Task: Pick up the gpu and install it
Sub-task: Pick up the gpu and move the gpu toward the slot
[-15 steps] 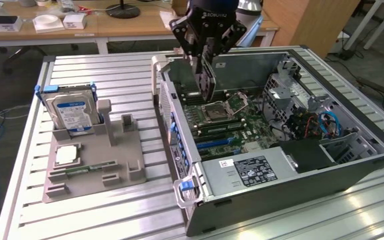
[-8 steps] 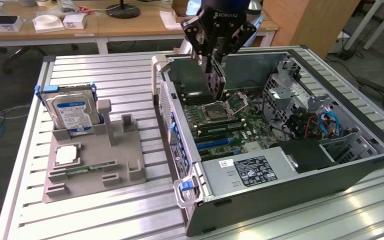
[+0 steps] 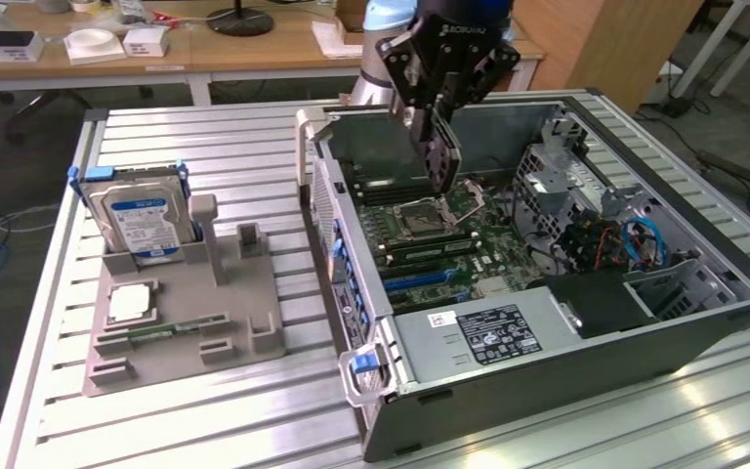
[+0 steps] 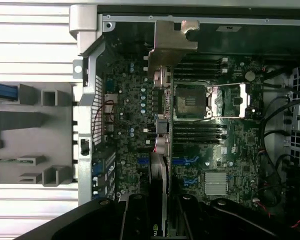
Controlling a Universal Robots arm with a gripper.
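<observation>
The end effector (image 3: 437, 115) was clenched on the gpu (image 3: 443, 161), pinching the thin card across its two flat faces near one end. The card hung edge-down below the fingers. It was inside the outline of the open computer case (image 3: 687, 322), above the motherboard (image 3: 479, 244) and roughly over the processor socket (image 3: 430, 217). It appeared to be clear of the board, though from the exterior view that could not be told for certain. In the wrist view the card ran edge-on away from the camera, and its metal bracket (image 4: 172, 35) was at the far end, near the case's rear wall.

The card looked light and stiff, so it probably would not sag in a pinch like this one. It was also thin, and held far from its free end it could twist or swing between the fingers. It looked fragile: the small parts on its faces and its contact edge would not take pressure or scraping. The bare board margin seemed the safest hold. The smooth bracket looked sturdier but more slippery.

On the bench (image 3: 192, 137), well apart from the case toward the exterior view's left, a grey holder (image 3: 219, 322) carried a hard drive (image 3: 141, 220) standing upright.
</observation>
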